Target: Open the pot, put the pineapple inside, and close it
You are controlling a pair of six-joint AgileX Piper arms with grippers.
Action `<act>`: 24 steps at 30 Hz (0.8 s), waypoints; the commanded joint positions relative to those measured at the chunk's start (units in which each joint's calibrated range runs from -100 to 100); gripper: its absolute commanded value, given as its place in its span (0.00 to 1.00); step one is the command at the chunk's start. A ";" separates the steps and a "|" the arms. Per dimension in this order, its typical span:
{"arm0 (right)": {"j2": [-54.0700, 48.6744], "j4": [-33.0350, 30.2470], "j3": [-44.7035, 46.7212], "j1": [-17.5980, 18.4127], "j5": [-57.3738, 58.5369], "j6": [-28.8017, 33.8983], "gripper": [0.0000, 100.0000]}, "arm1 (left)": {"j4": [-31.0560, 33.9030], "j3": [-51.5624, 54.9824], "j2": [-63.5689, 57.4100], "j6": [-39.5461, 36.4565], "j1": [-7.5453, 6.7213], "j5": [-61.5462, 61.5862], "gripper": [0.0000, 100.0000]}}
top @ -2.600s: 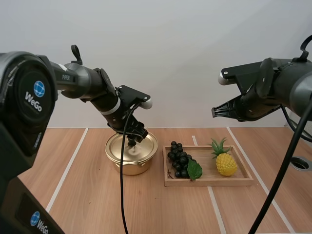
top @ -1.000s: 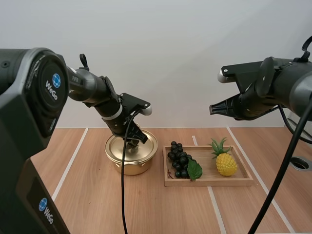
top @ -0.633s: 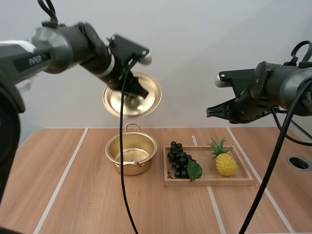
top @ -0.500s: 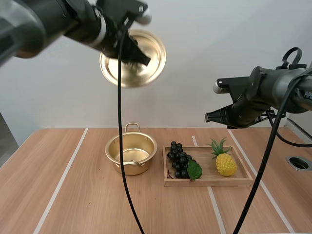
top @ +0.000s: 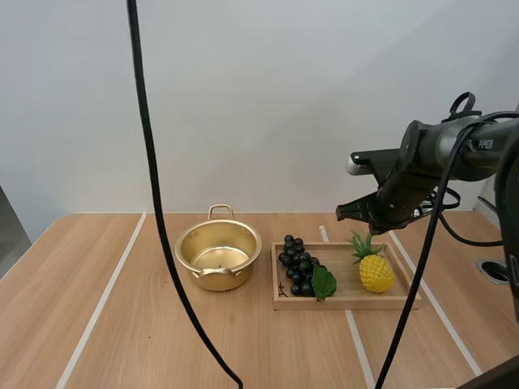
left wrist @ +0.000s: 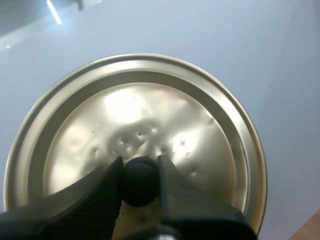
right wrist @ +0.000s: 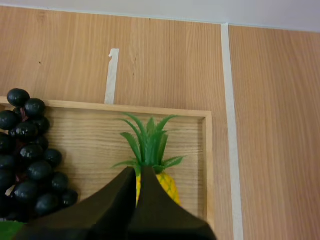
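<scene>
The gold pot [top: 217, 274] stands uncovered left of the wooden tray [top: 349, 301]. The yellow pineapple [top: 375, 271] with its green crown lies in the tray's right half. My right gripper [top: 343, 213] hangs shut just above the crown. In the right wrist view its joined tips [right wrist: 137, 172] sit over the pineapple [right wrist: 149, 145], covering most of the fruit's body. The left wrist view has my left gripper [left wrist: 140, 176] shut on the black knob of the gold lid [left wrist: 195, 145], held up against the wall.
A bunch of dark grapes [top: 298, 274] with a green leaf fills the tray's left half, close beside the pineapple; the grapes [right wrist: 25, 165] lie inside the tray rim [right wrist: 206, 150]. White tape lines cross the wooden table [top: 138, 324].
My left arm has lifted the lid off the pot and carried it up out of the high view. My right arm has come down and left toward the pineapple.
</scene>
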 commanded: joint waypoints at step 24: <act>0.87 -1.08 3.56 0.07 2.08 -0.58 1.00 | 1.31 -2.46 -3.29 -0.19 0.01 7.71 0.00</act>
